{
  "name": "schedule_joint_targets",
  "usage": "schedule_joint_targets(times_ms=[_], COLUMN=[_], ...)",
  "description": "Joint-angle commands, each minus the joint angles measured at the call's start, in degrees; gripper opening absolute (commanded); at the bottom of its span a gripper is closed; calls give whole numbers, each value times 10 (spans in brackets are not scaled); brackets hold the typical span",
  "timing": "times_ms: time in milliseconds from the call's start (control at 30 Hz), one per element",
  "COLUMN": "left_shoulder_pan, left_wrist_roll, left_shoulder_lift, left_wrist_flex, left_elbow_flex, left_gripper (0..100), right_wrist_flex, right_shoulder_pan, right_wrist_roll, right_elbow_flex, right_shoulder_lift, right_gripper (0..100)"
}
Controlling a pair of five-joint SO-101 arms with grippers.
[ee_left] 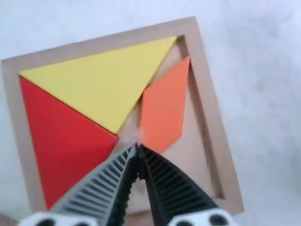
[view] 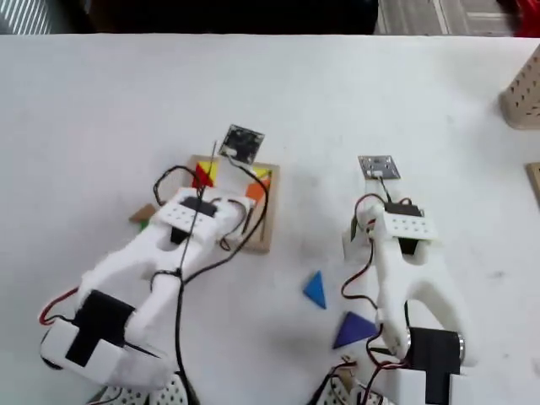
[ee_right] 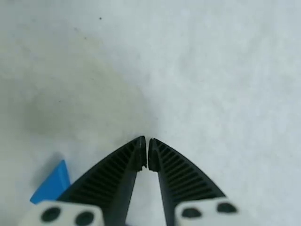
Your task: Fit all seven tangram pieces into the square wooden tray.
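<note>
Orange piece point(ee_left: 162, 110) just beside closed left end effector point(ee_left: 138, 149)

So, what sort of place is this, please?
Probably a robotics lab bench or test setup. A white left arm and a white right arm with exposed wires sit at a plain white table, beside a square wooden tray holding coloured tangram pieces.

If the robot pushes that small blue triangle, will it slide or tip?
Probably slide: the blue triangle lies flat on the white table. It looks thin and stiff, so it is likely light and awkward to pinch from above.
</note>
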Motion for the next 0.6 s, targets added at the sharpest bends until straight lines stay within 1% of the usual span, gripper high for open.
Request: schedule_joint_targets(times_ms=[0,333,567], left_shoulder_pan=[-7,-15,-29], left_wrist_roll=[-4,-9,-9], left_shoulder_lift=[-32,-35,-86], left_wrist_flex=[-11,-14,-14], left_elbow_flex=[-16,-18,0], left_gripper=[22,22,23], right_wrist_flex=[-4,-3,-3], right_shoulder_pan=[-3,-3,-3], right_wrist_roll=[8,8,8], right_elbow_flex=[-3,-3,-3], right_shoulder_lift=[-27,-27,-27], right_gripper=[24,24,24])
